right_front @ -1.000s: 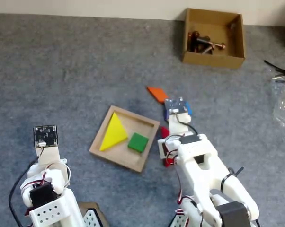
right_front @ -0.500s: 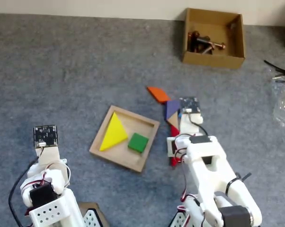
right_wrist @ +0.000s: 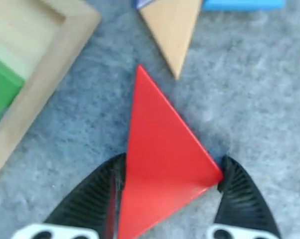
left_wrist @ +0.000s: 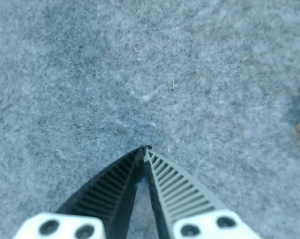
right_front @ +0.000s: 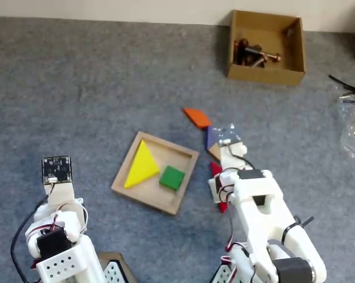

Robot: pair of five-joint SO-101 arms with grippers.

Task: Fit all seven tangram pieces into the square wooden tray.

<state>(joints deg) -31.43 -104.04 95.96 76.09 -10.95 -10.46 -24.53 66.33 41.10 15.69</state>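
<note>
Step rn: going for piece no. 3. My right pincer [right_wrist: 173,158] is down at the grey carpet [right_wrist: 269,99] w/ jaws spread wide, one either side of the flat red triangle piece [right_wrist: 160,169]. The tips sit right at its edges, but I can't tell if they're pressing, so I'd call it open, not gripping.

The red one lies flat just outside the square wooden tray [right_front: 171,145], near the rim on my side. Its sharp point aims at the plain wood-coloured triangle [right_wrist: 172,30] just beyond it.

The tray holds the big yellow triangle [right_front: 140,165] and the small green square block [right_front: 172,177] side by side, so 2 of 7 are in imo. The orange slanted piece [right_front: 196,117] is further out on the carpet, w/ a purple piece [right_front: 211,137] near it.

My left pincer [left_wrist: 146,148] is closed on nothing, over bare carpet well apart from the tray.

Next, prob: squeeze across the triangle, lift w/o it twisting, carry it over the rim, then rotate it to suit the free space by the green block. Thin flat piece = could slip tbh.
</note>
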